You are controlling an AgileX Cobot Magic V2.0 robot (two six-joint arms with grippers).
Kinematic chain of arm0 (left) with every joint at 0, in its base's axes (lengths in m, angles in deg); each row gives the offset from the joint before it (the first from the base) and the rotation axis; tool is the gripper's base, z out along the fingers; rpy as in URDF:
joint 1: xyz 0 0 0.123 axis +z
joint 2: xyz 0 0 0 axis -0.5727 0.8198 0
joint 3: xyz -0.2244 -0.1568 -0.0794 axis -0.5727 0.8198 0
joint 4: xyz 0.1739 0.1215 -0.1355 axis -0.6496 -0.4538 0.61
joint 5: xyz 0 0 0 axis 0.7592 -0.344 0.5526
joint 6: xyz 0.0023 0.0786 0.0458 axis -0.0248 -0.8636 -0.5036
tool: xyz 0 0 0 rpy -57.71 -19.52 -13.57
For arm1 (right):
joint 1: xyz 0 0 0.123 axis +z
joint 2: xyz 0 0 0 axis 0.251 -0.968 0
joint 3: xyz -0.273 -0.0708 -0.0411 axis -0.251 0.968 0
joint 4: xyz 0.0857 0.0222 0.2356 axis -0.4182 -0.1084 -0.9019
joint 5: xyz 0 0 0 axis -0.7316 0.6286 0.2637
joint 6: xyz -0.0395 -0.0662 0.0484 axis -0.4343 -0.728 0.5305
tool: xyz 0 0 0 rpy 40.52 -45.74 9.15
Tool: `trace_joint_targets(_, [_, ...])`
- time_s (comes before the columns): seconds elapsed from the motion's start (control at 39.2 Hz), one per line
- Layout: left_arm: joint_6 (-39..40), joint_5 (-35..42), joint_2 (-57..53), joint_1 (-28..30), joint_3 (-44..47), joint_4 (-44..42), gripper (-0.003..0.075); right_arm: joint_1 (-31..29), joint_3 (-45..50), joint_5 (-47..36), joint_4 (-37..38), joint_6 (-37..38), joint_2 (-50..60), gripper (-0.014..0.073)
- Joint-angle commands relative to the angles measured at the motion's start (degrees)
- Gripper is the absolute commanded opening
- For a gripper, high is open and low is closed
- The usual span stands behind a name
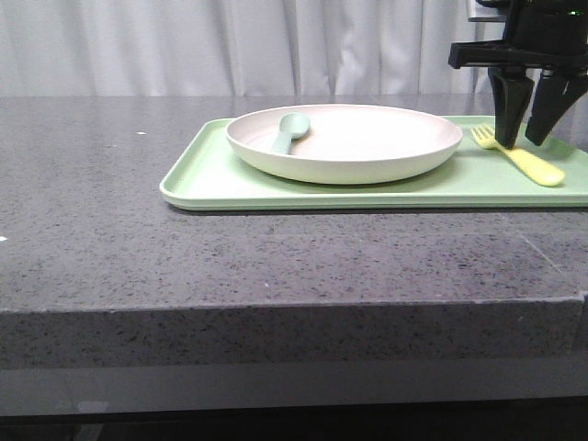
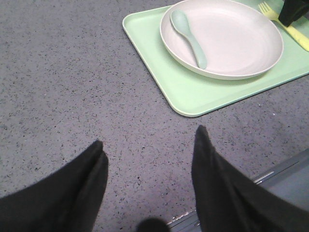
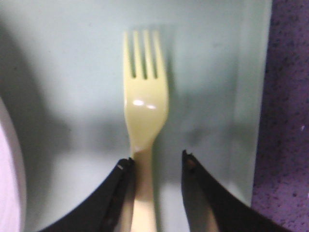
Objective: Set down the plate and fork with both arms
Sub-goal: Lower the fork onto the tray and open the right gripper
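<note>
Now the fork [image 1: 520,157] lies on the green tray [image 1: 303,193] at right of the frame, beside the plate [image 1: 367,152]. The right gripper [image 3: 155,162] straddles its handle, jaws apart; closing off-centre could flick it away. The left gripper [image 2: 147,150] is open, holding nothing.

white curtain [image 1: 230,46] behind a speckled grey stone counter [image 1: 110,184].

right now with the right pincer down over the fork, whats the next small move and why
Probably lift the right pincer straight up: its fingers are open either side of the fork handle, and the fork already lies flat on the tray beside the plate.
</note>
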State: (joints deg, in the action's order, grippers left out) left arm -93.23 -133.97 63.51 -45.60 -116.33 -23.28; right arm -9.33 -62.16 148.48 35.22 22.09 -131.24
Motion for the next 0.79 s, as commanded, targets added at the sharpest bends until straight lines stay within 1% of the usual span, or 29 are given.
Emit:
trace_joint_targets(0.0, [0.03,3.73,-0.10,0.05,-1.59,1.25,0.0390,-0.42,-1.30,4.64,-0.07,-0.75,3.18,0.0349])
trace_joint_targets(0.23, [0.03,3.73,-0.10,0.05,-1.59,1.25,0.0390,-0.42,-1.30,5.49,-0.07,-1.64,5.70,0.0349])
trace_joint_targets(0.43, [0.03,3.73,-0.10,0.05,-1.59,1.25,0.0390,-0.24,-0.18,4.76,-1.73,-3.13,13.50,0.0349])
trace_joint_targets(0.59, [0.03,3.73,-0.10,0.05,-1.59,1.25,0.0390,1.14,5.76,-0.16,-2.96,-6.81,22.81,0.0349])
trace_joint_targets(0.77, [0.03,3.73,-0.10,0.05,-1.59,1.25,0.0390,2.98,16.55,-8.47,-2.96,-7.88,35.65,0.0349])
